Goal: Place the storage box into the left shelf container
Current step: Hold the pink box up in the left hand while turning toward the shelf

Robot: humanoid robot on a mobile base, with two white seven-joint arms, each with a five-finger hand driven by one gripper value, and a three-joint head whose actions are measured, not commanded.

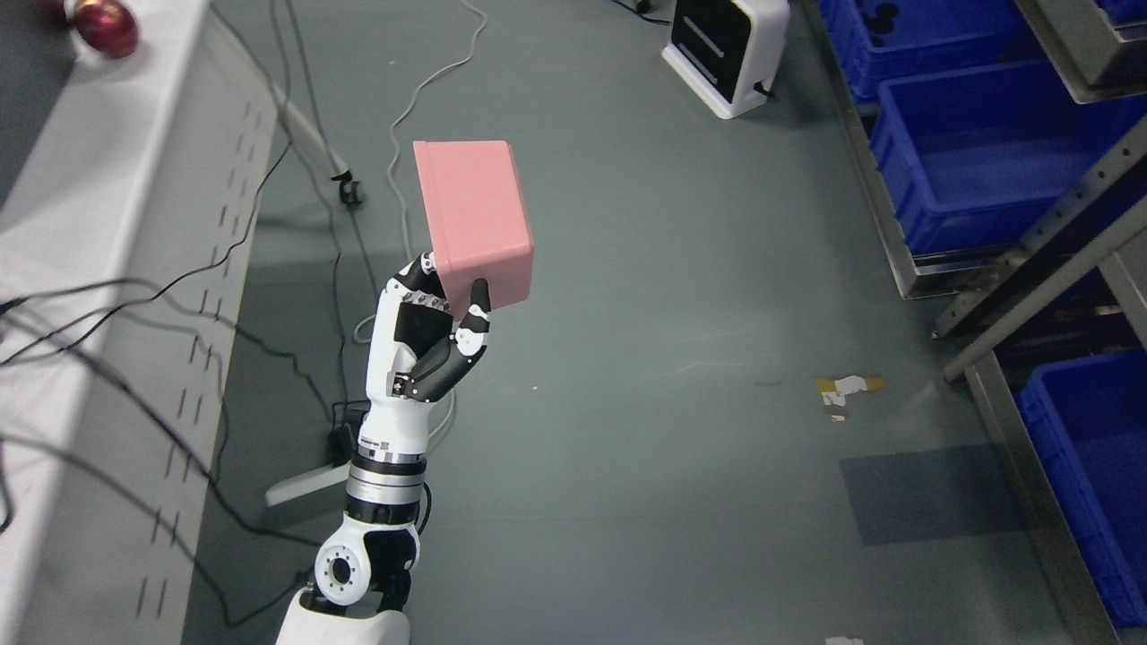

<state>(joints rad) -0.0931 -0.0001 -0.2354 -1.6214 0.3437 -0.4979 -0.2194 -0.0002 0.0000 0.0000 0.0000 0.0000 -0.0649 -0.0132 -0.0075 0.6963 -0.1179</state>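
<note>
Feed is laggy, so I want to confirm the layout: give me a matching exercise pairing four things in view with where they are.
Things:
1. pink storage box
2. blue bins
3. red ball
4. white machine

Places:
A. top left, on the white shelf
B. on the floor, top centre
C. held in the left hand
D. right side, on the metal rack

Pairs: 1-C, 2-D, 3-A, 4-B
</note>
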